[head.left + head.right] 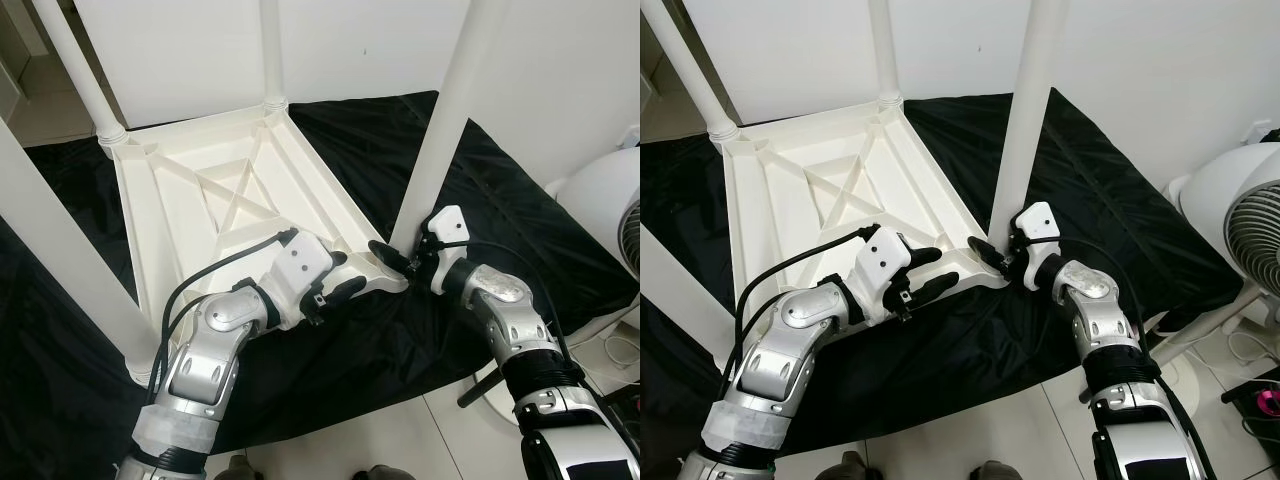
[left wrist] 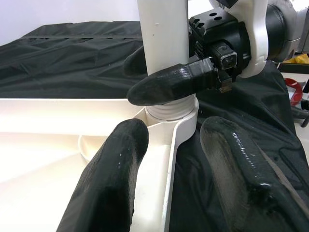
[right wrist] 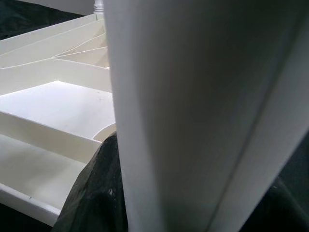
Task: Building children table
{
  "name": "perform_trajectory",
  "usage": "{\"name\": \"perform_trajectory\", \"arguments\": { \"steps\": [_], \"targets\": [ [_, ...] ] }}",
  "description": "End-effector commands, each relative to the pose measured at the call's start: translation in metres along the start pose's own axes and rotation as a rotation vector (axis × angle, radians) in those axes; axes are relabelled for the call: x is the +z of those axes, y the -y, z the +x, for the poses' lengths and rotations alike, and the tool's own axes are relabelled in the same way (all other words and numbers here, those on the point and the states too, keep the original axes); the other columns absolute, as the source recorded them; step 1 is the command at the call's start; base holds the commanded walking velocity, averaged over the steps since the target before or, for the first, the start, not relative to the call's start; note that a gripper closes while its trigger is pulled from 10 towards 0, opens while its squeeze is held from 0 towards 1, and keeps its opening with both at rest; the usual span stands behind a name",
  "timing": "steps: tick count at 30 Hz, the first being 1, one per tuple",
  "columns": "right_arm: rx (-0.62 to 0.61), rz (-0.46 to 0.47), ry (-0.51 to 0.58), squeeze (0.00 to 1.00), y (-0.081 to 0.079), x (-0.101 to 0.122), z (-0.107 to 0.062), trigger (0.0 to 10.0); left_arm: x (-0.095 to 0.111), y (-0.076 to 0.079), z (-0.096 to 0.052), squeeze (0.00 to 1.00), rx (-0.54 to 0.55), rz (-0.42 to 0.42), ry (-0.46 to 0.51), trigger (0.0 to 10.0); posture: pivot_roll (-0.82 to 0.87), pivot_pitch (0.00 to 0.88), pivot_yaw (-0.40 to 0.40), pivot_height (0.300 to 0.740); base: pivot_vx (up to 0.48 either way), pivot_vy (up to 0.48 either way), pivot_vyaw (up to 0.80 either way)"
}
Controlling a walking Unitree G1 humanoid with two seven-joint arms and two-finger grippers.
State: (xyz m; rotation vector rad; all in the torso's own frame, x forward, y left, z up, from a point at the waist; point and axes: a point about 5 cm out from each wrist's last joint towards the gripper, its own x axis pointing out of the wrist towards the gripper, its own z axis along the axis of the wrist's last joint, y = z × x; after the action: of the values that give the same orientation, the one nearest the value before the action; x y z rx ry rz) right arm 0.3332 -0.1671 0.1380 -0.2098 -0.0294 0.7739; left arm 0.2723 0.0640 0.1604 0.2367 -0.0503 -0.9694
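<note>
Upside-down white table [image 1: 210, 190] lies on black sheet [image 1: 480, 200] over a worktable; left pincer [image 1: 375, 283], fingers apart, straddles its near corner rim. Right pincer [image 1: 393, 259] is clamped on leg [image 1: 445, 130] just above socket. Plastic prob. light, stiff, slick; grip leg low, near base.

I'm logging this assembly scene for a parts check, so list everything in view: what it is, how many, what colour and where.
Table top: one, white, lying upside down on the sheet, ribbed underside up.
Table legs: four, white, standing up from the top's corners.
Sheet: one, black, spread over a worktable under the white table.
Fan: one, white, on the robot's right beside the sheet.
Cable: one, white, on the floor by the fan.
Wall: white, behind the table.
Left gripper: black fingers, open astride the top's rim by the nearest right corner.
Right gripper: black fingers closed around the base of that corner's leg.
</note>
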Motion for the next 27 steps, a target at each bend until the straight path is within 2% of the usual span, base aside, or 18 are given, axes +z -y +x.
{"name": "perform_trajectory", "arguments": {
  "steps": [1, 3, 4, 9, 11, 12, 14, 16, 17, 18, 20, 21, 22, 24, 27],
  "targets": [
    [-0.004, 0.005, -0.028, 0.00, -0.008, -0.009, -0.004, 10.0, -0.003, -0.003, -0.003, 0.00, 0.089, -0.003, -0.021, 10.0, -0.07, 0.000, 0.015, 0.740, 0.000, 0.000, 0.00],
    [-0.004, 0.005, -0.028, 0.00, -0.008, -0.009, -0.004, 10.0, -0.003, -0.003, -0.003, 0.00, 0.089, -0.003, -0.021, 10.0, -0.07, 0.000, 0.015, 0.740, 0.000, 0.000, 0.00],
    [-0.090, 0.021, -0.038, 0.00, -0.011, -0.009, -0.005, 10.0, -0.003, -0.003, -0.003, 0.00, 0.088, -0.008, -0.024, 10.0, -0.07, 0.000, 0.018, 0.740, 0.000, 0.000, 0.00],
    [-0.164, 0.035, -0.042, 0.00, -0.013, -0.008, -0.003, 10.0, -0.003, -0.004, -0.003, 0.00, 0.090, -0.010, -0.025, 10.0, -0.07, 0.000, 0.014, 0.740, 0.000, 0.000, 0.00],
    [-0.279, 0.079, -0.034, 0.00, -0.015, -0.004, 0.000, 10.0, -0.002, -0.003, -0.004, 0.00, 0.084, -0.026, -0.016, 10.0, -0.08, 0.000, 0.021, 0.740, 0.000, 0.000, 0.00],
    [-0.279, 0.079, -0.034, 0.00, -0.015, -0.004, 0.000, 10.0, -0.002, -0.003, -0.004, 0.00, 0.084, -0.026, -0.016, 10.0, -0.08, 0.000, 0.021, 0.740, 0.000, 0.000, 0.00],
    [-0.383, 0.106, -0.031, 0.00, -0.018, -0.001, 0.002, 10.0, -0.002, -0.002, -0.004, 0.00, 0.081, -0.031, -0.014, 10.0, -0.08, 0.000, 0.021, 0.740, 0.000, 0.000, 0.00],
    [-0.383, 0.106, -0.031, 0.00, -0.018, -0.001, 0.002, 10.0, -0.002, -0.002, -0.004, 0.00, 0.081, -0.031, -0.014, 10.0, -0.08, 0.000, 0.021, 0.740, 0.000, 0.000, 0.00],
    [-0.459, 0.131, -0.035, 0.00, -0.021, -0.001, 0.004, 10.0, -0.002, -0.002, -0.004, 0.00, 0.081, -0.030, -0.018, 10.0, -0.08, 0.000, 0.023, 0.740, 0.000, 0.000, 0.00],
    [-0.459, 0.131, -0.035, 0.00, -0.021, -0.001, 0.004, 10.0, -0.002, -0.002, -0.004, 0.00, 0.081, -0.030, -0.018, 10.0, -0.08, 0.000, 0.023, 0.740, 0.000, 0.000, 0.00],
    [-0.632, 0.182, -0.052, 0.00, -0.030, -0.002, 0.007, 10.0, -0.003, -0.002, -0.004, 0.00, 0.086, -0.026, -0.026, 10.0, -0.08, 0.000, 0.019, 0.740, 0.000, 0.000, 0.00],
    [-0.632, 0.182, -0.052, 0.00, -0.030, -0.002, 0.007, 10.0, -0.003, -0.002, -0.004, 0.00, 0.086, -0.026, -0.026, 10.0, -0.08, 0.000, 0.019, 0.740, 0.000, 0.000, 0.00],
    [-0.797, 0.218, -0.068, 0.00, -0.042, -0.003, 0.011, 10.0, -0.004, -0.003, -0.005, 0.00, 0.092, -0.025, -0.029, 10.0, -0.08, 0.000, 0.015, 0.740, 0.000, 0.000, 0.00],
    [-0.845, 0.244, -0.068, 0.00, -0.045, -0.003, 0.012, 10.0, -0.004, -0.003, -0.004, 0.00, 0.093, -0.025, -0.030, 10.0, -0.07, 0.000, 0.016, 0.740, 0.000, 0.000, 0.00],
    [-0.850, 0.257, -0.069, 0.00, -0.049, -0.003, 0.015, 10.0, -0.004, -0.002, -0.004, 0.00, 0.096, -0.026, -0.030, 10.0, -0.07, 0.000, 0.012, 0.740, 0.000, 0.000, 0.00]
  ]
}}
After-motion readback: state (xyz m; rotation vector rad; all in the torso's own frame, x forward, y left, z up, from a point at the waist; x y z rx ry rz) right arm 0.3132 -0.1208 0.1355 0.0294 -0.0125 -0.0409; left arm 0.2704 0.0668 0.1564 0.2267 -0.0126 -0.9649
